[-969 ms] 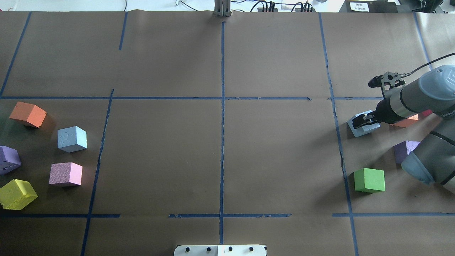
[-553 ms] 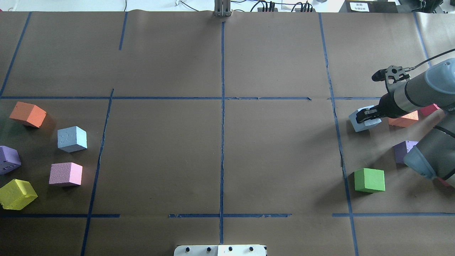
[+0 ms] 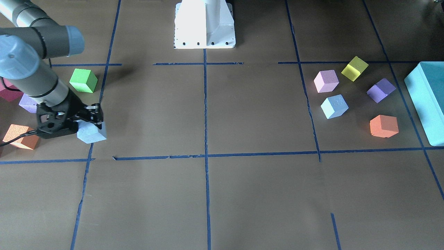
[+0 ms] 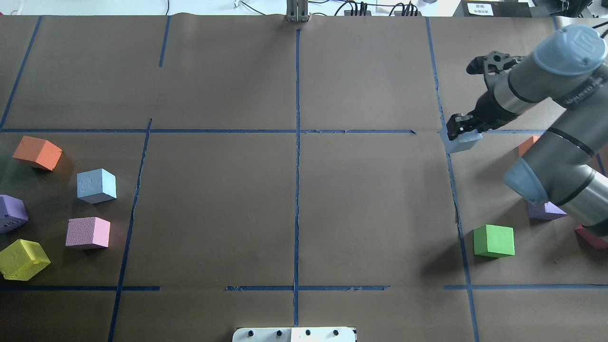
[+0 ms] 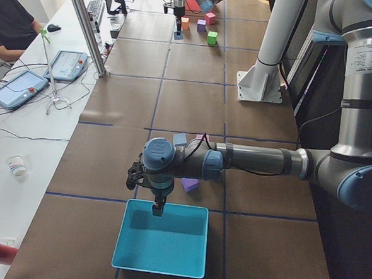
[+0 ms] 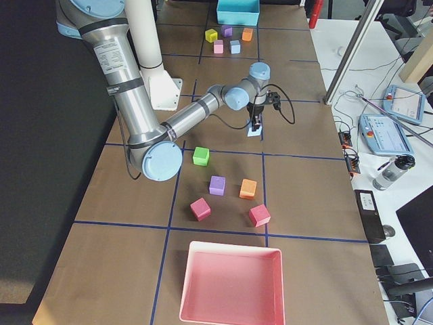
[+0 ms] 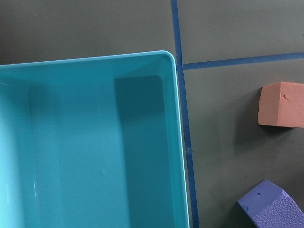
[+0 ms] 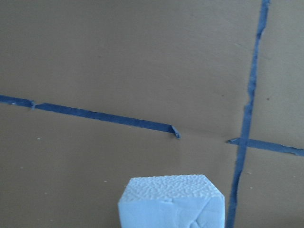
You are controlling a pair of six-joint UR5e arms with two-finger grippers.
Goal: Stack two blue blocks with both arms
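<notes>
My right gripper [image 4: 461, 128] is shut on one pale blue block [image 4: 459, 142] and holds it above the brown paper near a tape crossing. The front view shows the same gripper [image 3: 94, 118] and block [image 3: 91, 134]. The block fills the bottom of the right wrist view [image 8: 171, 202]. The second blue block [image 4: 96, 185] sits on the table at the left, among other cubes. My left gripper [image 5: 158, 208] hangs over the teal box [image 5: 160, 244] in the exterior left view only. I cannot tell if it is open or shut.
Orange [image 4: 37, 152], purple [image 4: 12, 213], pink [image 4: 88, 232] and yellow [image 4: 23, 259] cubes surround the left blue block. A green cube [image 4: 494, 241] and a purple cube [image 4: 546, 210] lie under my right arm. A pink tray [image 6: 230, 284] stands at the right end.
My right gripper has risen with the blue block and moved towards the far side of the table and slightly leftwards in the overhead view. The left-side cubes have not moved.
</notes>
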